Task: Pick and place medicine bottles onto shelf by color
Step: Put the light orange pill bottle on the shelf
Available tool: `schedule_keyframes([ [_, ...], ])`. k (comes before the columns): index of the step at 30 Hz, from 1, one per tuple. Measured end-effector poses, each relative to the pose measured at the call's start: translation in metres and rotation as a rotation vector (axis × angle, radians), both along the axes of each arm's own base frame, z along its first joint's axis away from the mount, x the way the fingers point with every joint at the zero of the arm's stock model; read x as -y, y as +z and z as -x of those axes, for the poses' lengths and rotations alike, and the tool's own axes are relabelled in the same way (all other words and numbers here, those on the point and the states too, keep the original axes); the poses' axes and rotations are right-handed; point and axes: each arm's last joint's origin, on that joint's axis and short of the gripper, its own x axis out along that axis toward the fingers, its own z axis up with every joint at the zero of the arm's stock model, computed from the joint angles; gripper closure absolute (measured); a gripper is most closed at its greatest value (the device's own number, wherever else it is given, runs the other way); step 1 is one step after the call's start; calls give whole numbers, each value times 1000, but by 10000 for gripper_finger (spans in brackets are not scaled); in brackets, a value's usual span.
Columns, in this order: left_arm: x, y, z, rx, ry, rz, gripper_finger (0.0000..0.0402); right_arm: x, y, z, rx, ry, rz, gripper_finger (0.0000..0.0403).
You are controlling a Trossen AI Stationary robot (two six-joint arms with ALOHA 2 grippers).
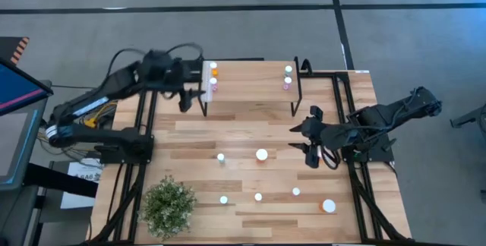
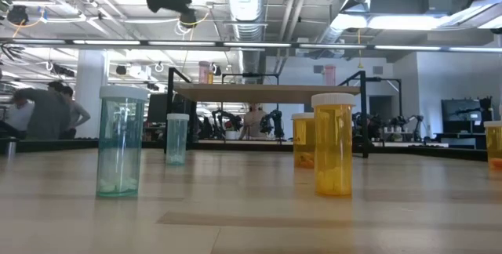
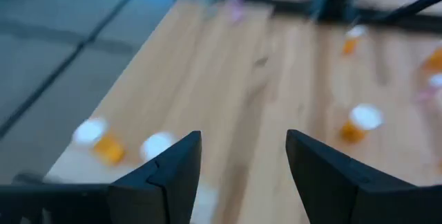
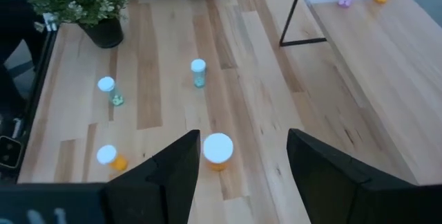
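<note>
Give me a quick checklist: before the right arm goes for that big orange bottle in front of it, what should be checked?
1. Right gripper jaws open and empty: ok.
2. Big orange bottle upright, standing free of other bottles: ok.
3. Bottle lined up between the jaws: roughly, it sits toward one finger; cannot tell.
4. Bare room on the shelf: ok, bottles only at its two ends.
5. Left gripper open and empty, beside the shelf's white-strip end: ok.
6. Which shelf end takes orange: an orange bottle on shelf stands at the white-strip end; ok.

Translucent plastic medicine bottles (image 2: 332,144) stand on matt, smooth-grained wooden table (image 2: 251,215).
</note>
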Motion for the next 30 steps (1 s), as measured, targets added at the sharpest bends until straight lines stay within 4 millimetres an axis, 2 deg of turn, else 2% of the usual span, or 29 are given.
schedule_keyframes([
  [5, 36, -15, 13, 209, -101, -39, 203, -3, -7, -9, -33, -3, 21, 164],
  [12, 69, -46, 20, 380, -174, -66, 203, -6, -36, -15, -159, -8, 18, 164],
  [18, 84, -77, 16, 420, -220, -62, 203, -5, -72, -6, -244, -20, -9, 164],
  [22, 91, -90, 12, 466, -253, -42, 203, -8, -91, 4, -262, -25, -52, 164],
  [25, 95, -98, 10, 494, -270, -43, 203, -8, -99, 13, -315, -48, -128, 164],
  [30, 99, -105, 6, 531, -295, -53, 203, -3, -107, 29, -470, -194, -210, 164],
])
